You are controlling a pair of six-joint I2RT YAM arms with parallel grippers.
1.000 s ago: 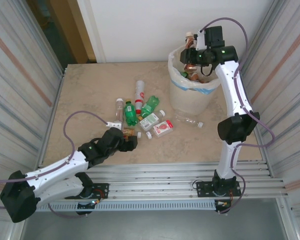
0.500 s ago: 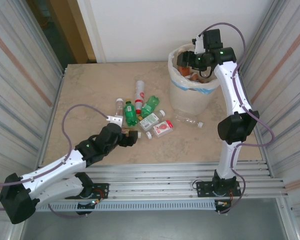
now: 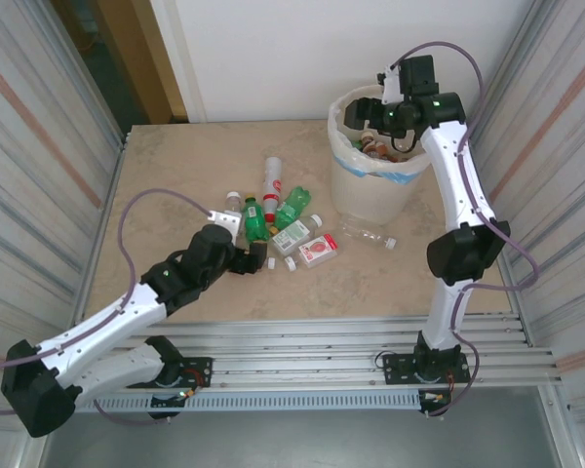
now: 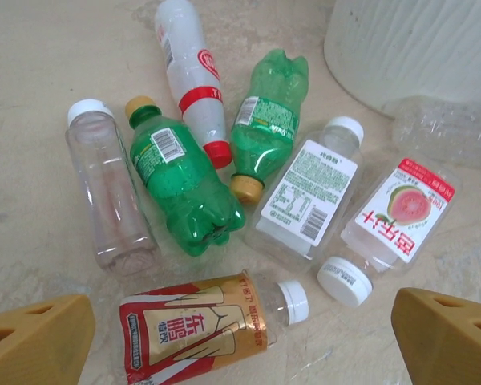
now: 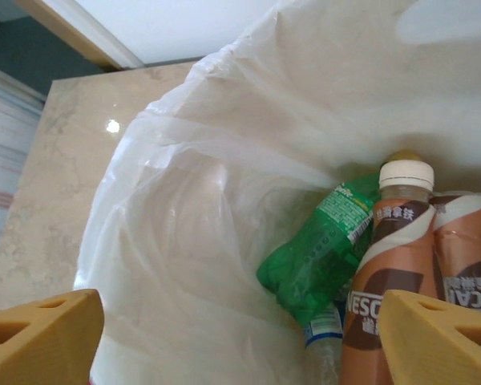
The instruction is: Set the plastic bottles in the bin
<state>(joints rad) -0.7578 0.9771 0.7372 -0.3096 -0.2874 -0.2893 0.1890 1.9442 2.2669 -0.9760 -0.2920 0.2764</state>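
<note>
Plastic bottles (image 3: 273, 219) lie scattered on the marble tabletop (image 3: 175, 175) left of the round cream bin (image 3: 356, 200) with its white bag liner (image 3: 400, 172). One crushed clear bottle (image 3: 368, 234) sits right at the bin's foot, so from above the job looks partway done: some are in, several are left. The left gripper (image 3: 256, 260) hovers low at the side of the cluster farthest from the bin, and the right gripper (image 3: 369, 117) hangs over the bin's mouth. From the left wrist, eight bottles show beside the bin. The yellow fingers (image 4: 40, 341) stand wide apart either side of a gold-and-red labelled bottle with a white cap (image 4: 196, 325), clear of it. From the right wrist, inside the bin lie a green bottle (image 5: 321, 257) and two brown coffee bottles (image 5: 389, 281); that gripper's fingers (image 5: 40, 337) are spread wide, holding nothing.
</note>
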